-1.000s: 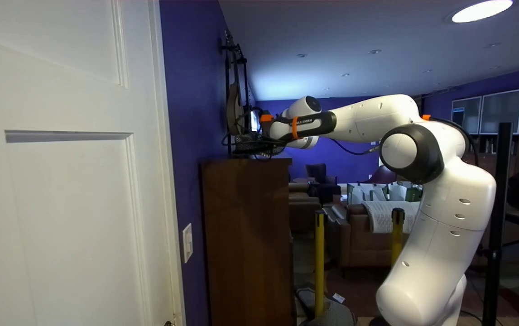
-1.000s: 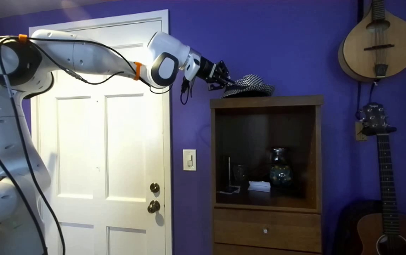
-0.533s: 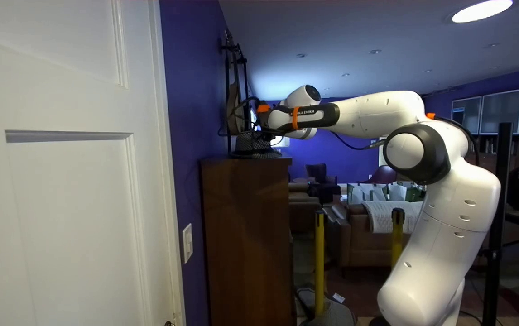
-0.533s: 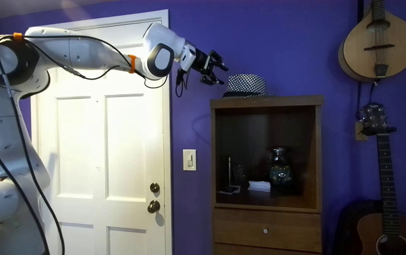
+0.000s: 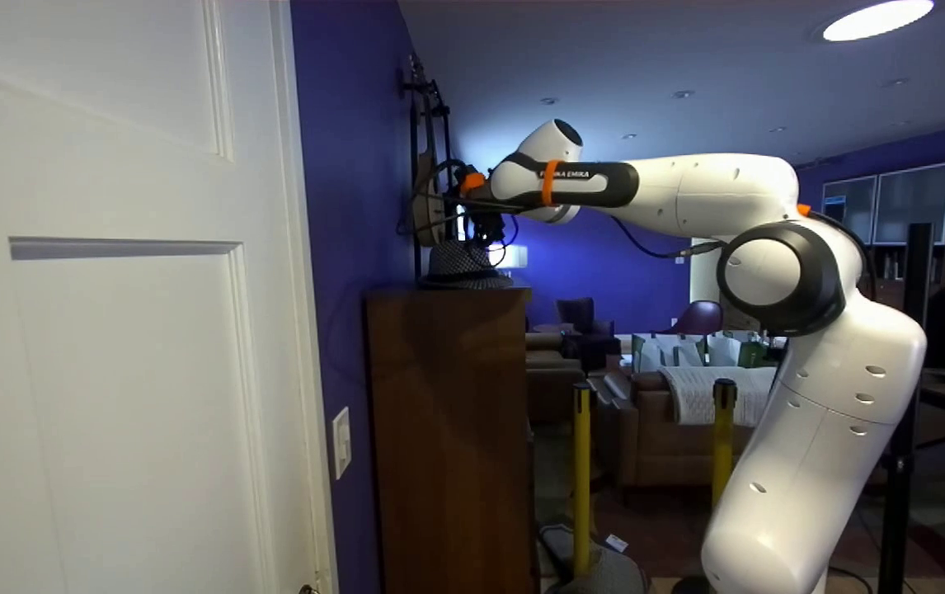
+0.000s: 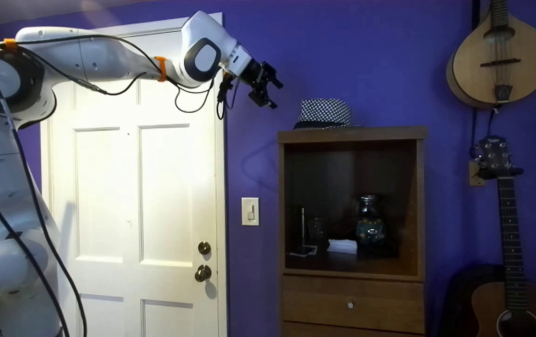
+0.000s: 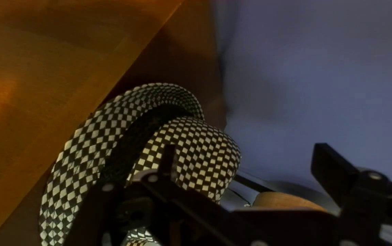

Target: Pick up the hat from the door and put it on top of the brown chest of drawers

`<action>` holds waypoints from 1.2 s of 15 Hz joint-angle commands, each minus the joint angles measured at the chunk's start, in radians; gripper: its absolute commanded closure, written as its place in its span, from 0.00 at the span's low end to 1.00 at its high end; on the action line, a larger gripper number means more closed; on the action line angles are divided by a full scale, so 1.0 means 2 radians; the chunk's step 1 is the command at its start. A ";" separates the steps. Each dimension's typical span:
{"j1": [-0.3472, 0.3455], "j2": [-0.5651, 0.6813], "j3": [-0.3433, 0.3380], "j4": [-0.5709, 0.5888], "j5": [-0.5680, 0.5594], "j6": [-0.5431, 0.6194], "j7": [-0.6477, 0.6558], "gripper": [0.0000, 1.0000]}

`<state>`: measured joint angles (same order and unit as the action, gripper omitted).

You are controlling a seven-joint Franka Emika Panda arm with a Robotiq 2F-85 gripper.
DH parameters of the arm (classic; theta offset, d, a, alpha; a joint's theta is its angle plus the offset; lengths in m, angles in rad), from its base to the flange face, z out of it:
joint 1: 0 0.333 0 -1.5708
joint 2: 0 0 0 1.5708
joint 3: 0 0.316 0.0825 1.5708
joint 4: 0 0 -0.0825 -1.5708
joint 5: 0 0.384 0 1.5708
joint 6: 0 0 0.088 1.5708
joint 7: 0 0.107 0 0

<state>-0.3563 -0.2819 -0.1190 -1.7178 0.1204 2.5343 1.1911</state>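
Backing the tool (image 6: 277,96) up and off toward the door (image 6: 162,201) side, clear of the black-and-white checkered fedora (image 6: 325,112). Swapping the fingertips-at-brim and tipped fedora of a second ago for a fedora sitting level, crown up, on top of the brown chest of drawers (image 6: 352,135). Reading that as release done and place goal likely met; guessing at nothing left beyond finishing the retreat. Finding no fedora on the visible part of the door.

Seeing fingers (image 7: 332,164) spread wide in the wrist view, pinching nothing. Getting the same spread from outside.

Locating the fedora lower than the tool and on its far side from the door, not touching, with purple wall (image 6: 366,61) showing in the gap. In an exterior view, catching the fedora (image 5: 458,266) just under and partly behind the tool. In the wrist view, seeing one finger crossing the crown (image 7: 206,147), judging that as line of sight only; seeing the other standing against the wall.
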 commanded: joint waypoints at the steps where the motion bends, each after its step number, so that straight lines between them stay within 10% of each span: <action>1: 0.019 -0.011 -0.002 0.021 -0.043 -0.063 -0.052 0.00; 10: 0.044 -0.048 0.047 0.027 -0.148 -0.207 -0.150 0.00; 18: 0.052 -0.074 0.092 0.003 -0.240 -0.178 -0.201 0.00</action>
<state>-0.2583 -0.3973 0.0452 -1.6742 -0.2986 2.1593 0.8071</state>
